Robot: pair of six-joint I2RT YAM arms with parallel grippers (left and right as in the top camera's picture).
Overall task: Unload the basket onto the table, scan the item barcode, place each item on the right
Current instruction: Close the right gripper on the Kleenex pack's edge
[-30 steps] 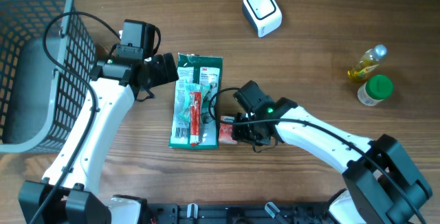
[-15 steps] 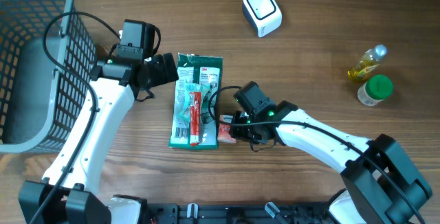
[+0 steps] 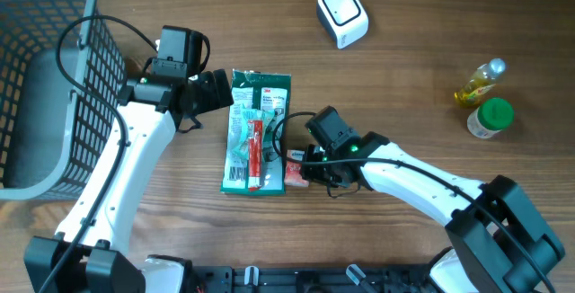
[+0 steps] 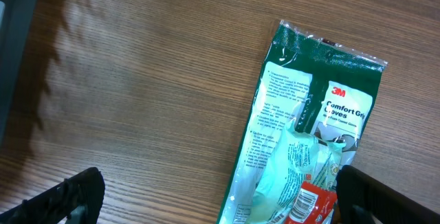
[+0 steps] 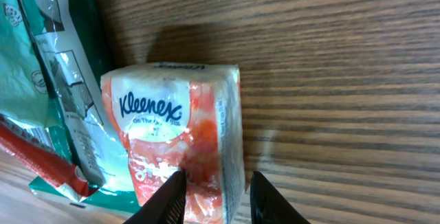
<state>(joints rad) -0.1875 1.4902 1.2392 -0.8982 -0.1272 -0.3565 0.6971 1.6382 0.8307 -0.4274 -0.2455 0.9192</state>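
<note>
Right wrist, right tool (image 5: pixel 218 196) straddling tissue pack (image 5: pixel 172 135) edge

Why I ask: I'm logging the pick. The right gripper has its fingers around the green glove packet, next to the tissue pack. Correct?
Not quite. The right wrist view shows the right gripper with its fingers around the tissue pack, which lies next to the green glove packet.

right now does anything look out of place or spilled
Nothing spilled or damaged. Only oddity: a narrow red item lies atop the 3M gloves pack, and the Kleenex pack butts against that pack's edge.
</note>
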